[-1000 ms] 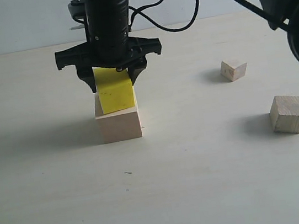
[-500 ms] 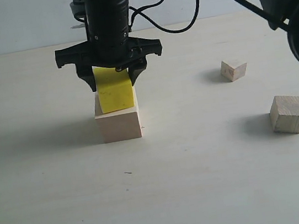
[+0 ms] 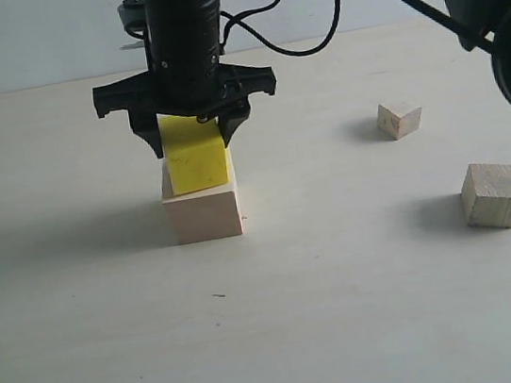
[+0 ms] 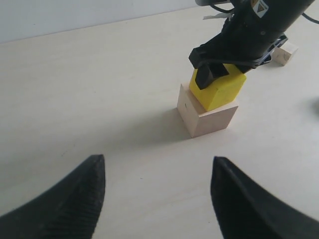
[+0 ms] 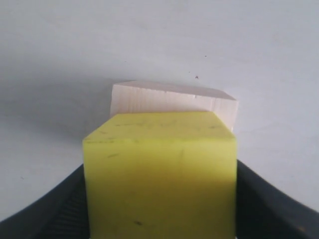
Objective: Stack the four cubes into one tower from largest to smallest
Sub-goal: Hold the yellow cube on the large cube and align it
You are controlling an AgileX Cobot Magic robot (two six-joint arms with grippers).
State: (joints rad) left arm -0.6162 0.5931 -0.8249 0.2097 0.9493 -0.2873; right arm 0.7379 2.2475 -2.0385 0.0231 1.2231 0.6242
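Note:
The large pale wooden cube [image 3: 203,214] stands on the table left of centre. The yellow cube [image 3: 197,158] rests on top of it, slightly tilted. My right gripper [image 3: 193,141] reaches across from the right and comes down from above, shut on the yellow cube, one finger against each side. In the right wrist view the yellow cube [image 5: 159,174] fills the gap between the jaws, with the large cube [image 5: 169,99] beyond. The medium grainy cube [image 3: 493,195] and the small cube [image 3: 400,120] lie apart on the right. My left gripper [image 4: 158,162] is open and empty, well short of the stack [image 4: 207,117].
The pale table [image 3: 286,340] stretches wide around the stack. The right arm's black body and cables [image 3: 311,41] hang over the back of the table. A pale wall runs behind the far edge.

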